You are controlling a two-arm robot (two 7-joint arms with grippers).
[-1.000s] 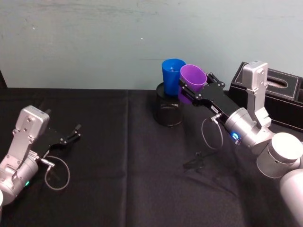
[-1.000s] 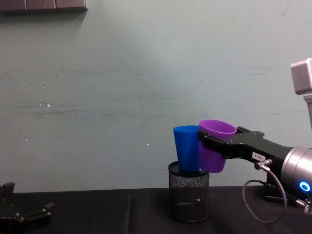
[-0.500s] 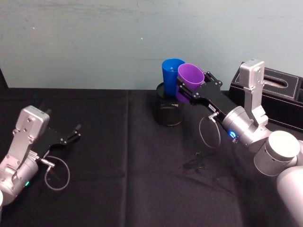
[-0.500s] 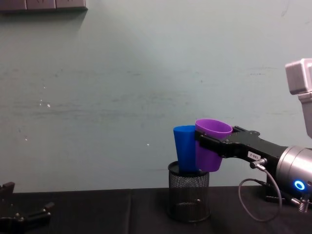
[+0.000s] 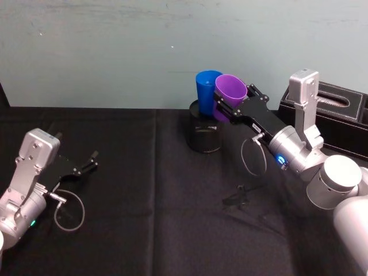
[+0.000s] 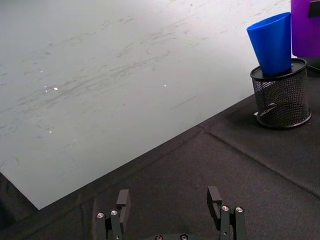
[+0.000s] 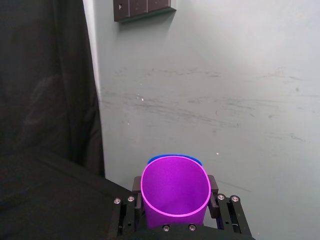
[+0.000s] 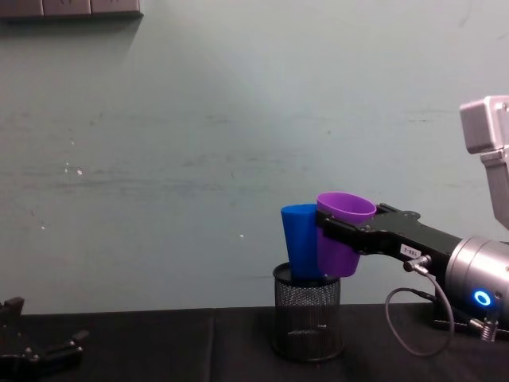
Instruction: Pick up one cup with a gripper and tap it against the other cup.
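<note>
My right gripper is shut on the purple cup, held in the air above the table at the back centre. The purple cup presses against the side of the blue cup, which leans left on top of an upturned black wire-mesh pen holder. From the right wrist, the purple cup sits between the jaws with a sliver of the blue cup behind its rim. My left gripper rests open low at the left, far from both cups; its fingers stand apart over the black cloth.
A black box stands at the back right behind my right arm. Black cloth covers the table. A pale wall rises close behind the pen holder. A loose cable lies on the cloth.
My right gripper has carried the purple cup a little to the left, closing it against the blue cup and nudging that cup and the holder slightly left. The left arm has stayed still.
</note>
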